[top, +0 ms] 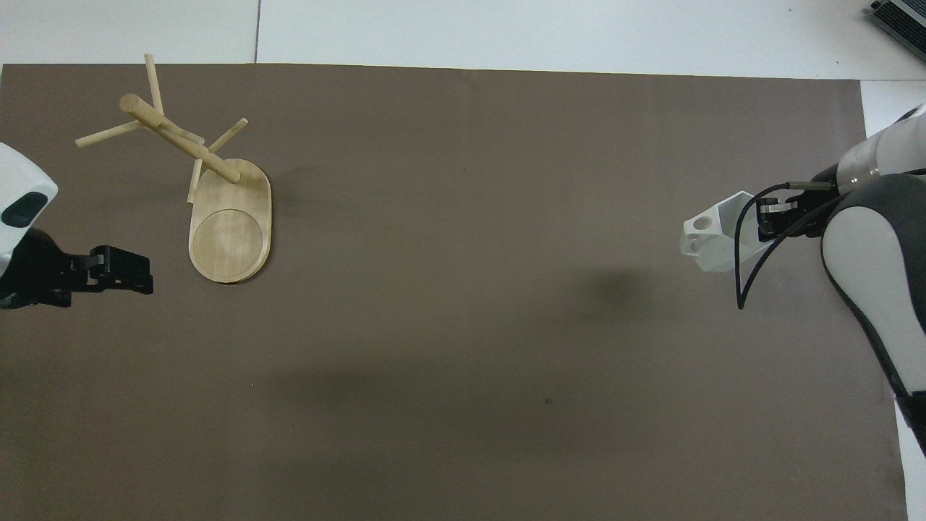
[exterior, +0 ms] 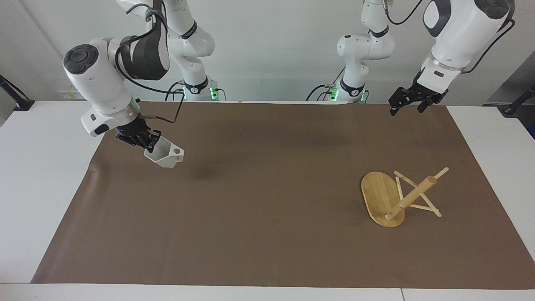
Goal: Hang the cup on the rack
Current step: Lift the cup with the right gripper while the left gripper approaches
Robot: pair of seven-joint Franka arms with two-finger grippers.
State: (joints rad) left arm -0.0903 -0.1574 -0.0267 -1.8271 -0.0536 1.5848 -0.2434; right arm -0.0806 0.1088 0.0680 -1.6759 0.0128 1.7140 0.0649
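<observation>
The white faceted cup [exterior: 165,156] [top: 715,236] hangs tilted in the air over the mat at the right arm's end of the table, its pierced tab handle pointing toward the table's middle. My right gripper [exterior: 149,146] [top: 764,223] is shut on the cup's rim wall. The bamboo rack [exterior: 397,196] [top: 206,184] stands upright at the left arm's end, its oval base flat on the mat and its post and pegs rising above it. My left gripper [exterior: 405,109] [top: 137,271] hovers open and holds nothing, over the mat's edge beside the rack.
A brown mat [exterior: 267,217] covers most of the white table [exterior: 37,167]. A black cable loops from the right wrist beside the cup. A grey device [top: 901,18] sits at the table corner farthest from the robots, at the right arm's end.
</observation>
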